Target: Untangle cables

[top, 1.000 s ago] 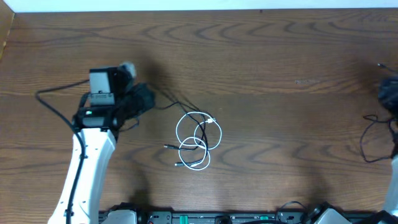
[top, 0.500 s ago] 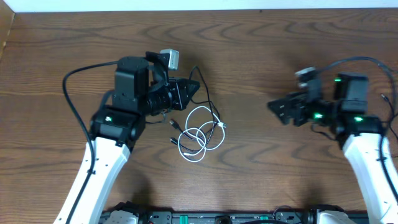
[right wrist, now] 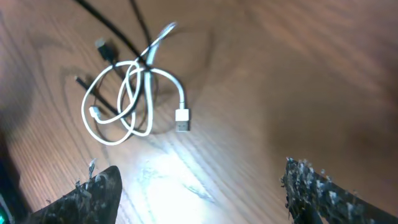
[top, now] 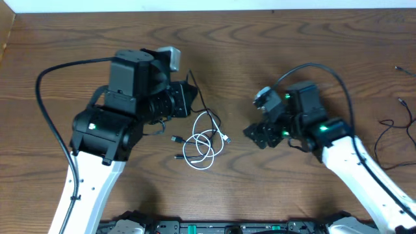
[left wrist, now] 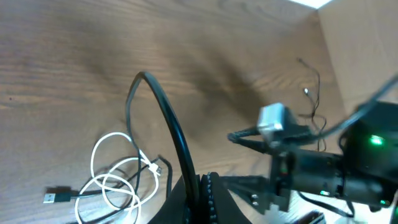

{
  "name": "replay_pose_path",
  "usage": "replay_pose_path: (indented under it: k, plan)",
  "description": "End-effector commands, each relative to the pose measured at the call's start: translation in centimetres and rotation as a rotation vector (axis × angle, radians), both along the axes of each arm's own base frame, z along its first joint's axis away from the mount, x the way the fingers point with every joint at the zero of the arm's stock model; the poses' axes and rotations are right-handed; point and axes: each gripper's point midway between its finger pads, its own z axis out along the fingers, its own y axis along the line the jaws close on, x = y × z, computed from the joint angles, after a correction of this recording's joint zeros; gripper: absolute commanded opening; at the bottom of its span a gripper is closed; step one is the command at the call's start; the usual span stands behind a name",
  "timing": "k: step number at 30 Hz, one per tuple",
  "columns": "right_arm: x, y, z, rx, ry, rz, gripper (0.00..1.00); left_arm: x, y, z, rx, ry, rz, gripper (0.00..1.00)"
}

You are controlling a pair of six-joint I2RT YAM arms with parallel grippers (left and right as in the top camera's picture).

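Note:
The white cable [top: 203,148] lies in loose loops at mid-table, tangled with the thin black cable [top: 197,97]. My left gripper [top: 191,102] is shut on the black cable and holds one stretch of it up in an arc. The left wrist view shows this arc [left wrist: 163,112] rising from the closed jaws of my left gripper [left wrist: 199,190], with the white loops [left wrist: 115,180] below. My right gripper [top: 255,134] is open and empty, just right of the bundle. In the right wrist view it [right wrist: 202,190] hovers above the wood, near the white cable [right wrist: 121,102] and its plug [right wrist: 182,122].
Thin dark wires [top: 398,123] lie at the table's right edge. A thick black robot wire [top: 49,78] loops out from the left arm. The table's far edge meets a white wall [top: 208,5].
My right arm has swung in leftward toward the bundle. My left gripper has moved up and to the right with the black cable, dragging the bundle a little.

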Motion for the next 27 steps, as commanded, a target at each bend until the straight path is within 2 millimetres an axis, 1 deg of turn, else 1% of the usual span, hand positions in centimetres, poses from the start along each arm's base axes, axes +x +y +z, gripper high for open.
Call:
replay_pose_path:
  k: [1,6,9,11,14,17,20,22,24,25,26,27]
  plan:
    - [-0.7,1.5,-1.4,-0.015,0.038,0.025,0.8,-0.1,-0.6,0.5,0.03,-0.04,-0.038,0.07]
    - [-1.4,4.3,-3.2,-0.012,0.057,0.105,0.79,-0.2,-1.6,1.6,0.002,-0.087,-0.067,0.07]
    - [-0.9,5.6,-4.2,0.003,0.07,0.092,0.75,-0.2,-1.6,2.8,-0.016,-0.134,-0.066,0.08]
    - [-0.4,6.4,-4.9,0.023,0.08,0.07,0.7,-0.3,-1.5,3.7,-0.028,-0.169,-0.065,0.07]
    - [0.5,7.5,-5.9,0.055,0.096,0.032,0.67,-0.5,-1.4,4.8,-0.042,-0.21,-0.063,0.07]
    - [0.8,8.4,-7.1,0.069,0.116,0.015,0.6,-0.6,-1.2,5.1,-0.042,-0.222,-0.057,0.07]
    - [0.7,9.0,-8.3,0.075,0.146,0.003,0.53,-0.6,-1.2,5.0,-0.038,-0.218,-0.054,0.07]
    - [0.3,9.5,-8.9,0.082,0.174,0.009,0.45,-0.5,-1.2,5.0,-0.037,-0.216,-0.054,0.07]
    - [-0.1,9.7,-9.3,0.079,0.188,0.019,0.22,-0.3,-1.0,4.8,-0.025,-0.216,-0.039,0.07]
    - [-0.3,9.8,-9.4,0.075,0.192,0.023,0.07,-0.2,-0.7,4.6,-0.011,-0.213,-0.025,0.07]
    - [-0.4,9.8,-9.5,0.072,0.196,0.024,0.01,-0.1,-0.5,4.4,-0.001,-0.212,-0.014,0.07]
    - [-0.5,9.8,-9.5,0.07,0.198,0.026,0.01,0.1,-0.2,4.2,0.015,-0.207,0.002,0.07]
